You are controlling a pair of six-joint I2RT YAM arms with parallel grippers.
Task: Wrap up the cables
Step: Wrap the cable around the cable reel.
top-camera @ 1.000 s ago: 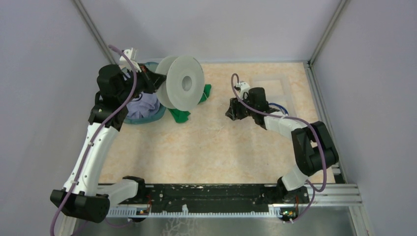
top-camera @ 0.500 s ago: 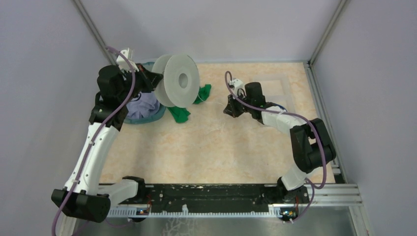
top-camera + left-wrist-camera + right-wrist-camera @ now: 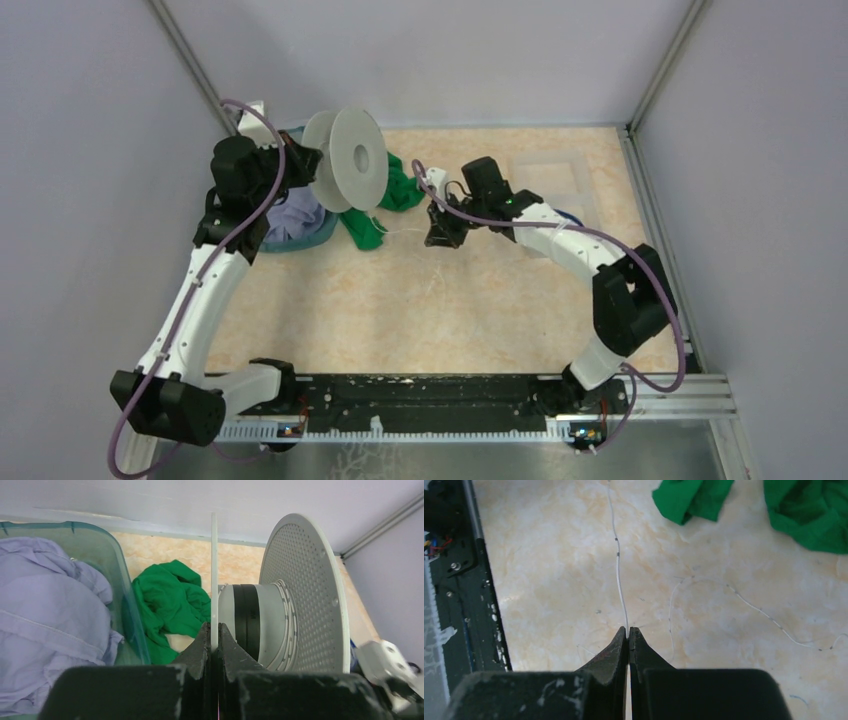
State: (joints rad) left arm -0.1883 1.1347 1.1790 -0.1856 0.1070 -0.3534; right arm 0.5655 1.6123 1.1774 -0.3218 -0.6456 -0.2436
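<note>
whitish cable (image 3: 618, 570): hair-thin, pinched in my right claw (image 3: 628, 630); it runs off across the table (image 3: 549, 580) toward the green cloth (image 3: 694, 497), and more thin strand lies in loose curves beside it.
right claw: closed tight on that cable, low over the table.
left claw (image 3: 212, 630): closed on the thin rim of the spool (image 3: 305, 595), held on edge beside the bin (image 3: 120, 575).
risk, snap: i judge a hard pull could break so fine a wire, or slide it out of my jaws.
risk, snag: slack could catch on the cloth or tangle with the loose curves.
risk, spool: gripped by one flange only, it could twist or drop once the cable goes taut.
</note>
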